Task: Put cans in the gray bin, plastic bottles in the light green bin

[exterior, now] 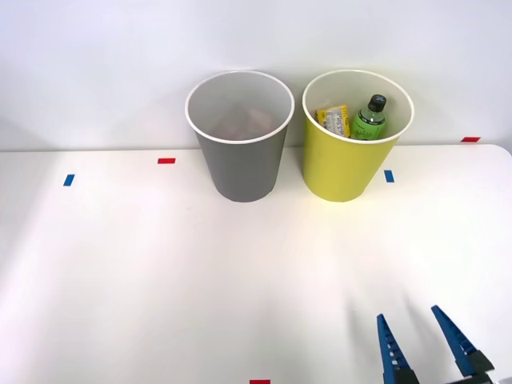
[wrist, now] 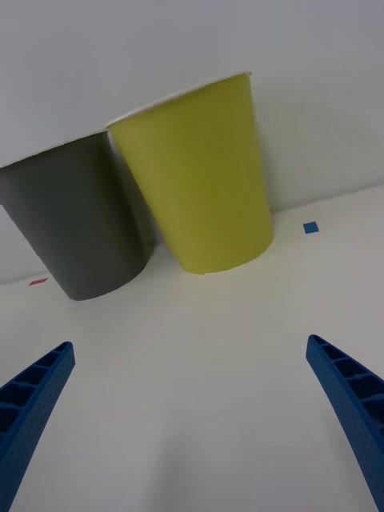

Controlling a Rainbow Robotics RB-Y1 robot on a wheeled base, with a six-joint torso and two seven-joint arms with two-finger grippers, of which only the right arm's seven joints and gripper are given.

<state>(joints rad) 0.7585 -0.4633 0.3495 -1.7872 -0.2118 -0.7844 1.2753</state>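
Note:
The gray bin [exterior: 240, 172] stands upright at the back middle of the white table. Faint orange-white shapes lie at its bottom, too dim to tell as cans. Just to its right stands the light green bin [exterior: 344, 172]. A green plastic bottle [exterior: 370, 120] with a black cap leans inside it, beside a yellow-labelled object [exterior: 334, 118]. My right gripper [exterior: 409, 314] hovers open near the table's front right, holding nothing, well short of both bins. In the wrist view the gripper [wrist: 190, 344] faces the gray bin [wrist: 76, 232] and the light green bin [wrist: 204, 176].
A white wall rises directly behind the bins. Small tape marks lie on the table: red [exterior: 166, 161], blue [exterior: 69, 180], blue [exterior: 389, 176], red [exterior: 470, 139] and red [exterior: 259, 382] at the front edge. Bare tabletop stretches between gripper and bins.

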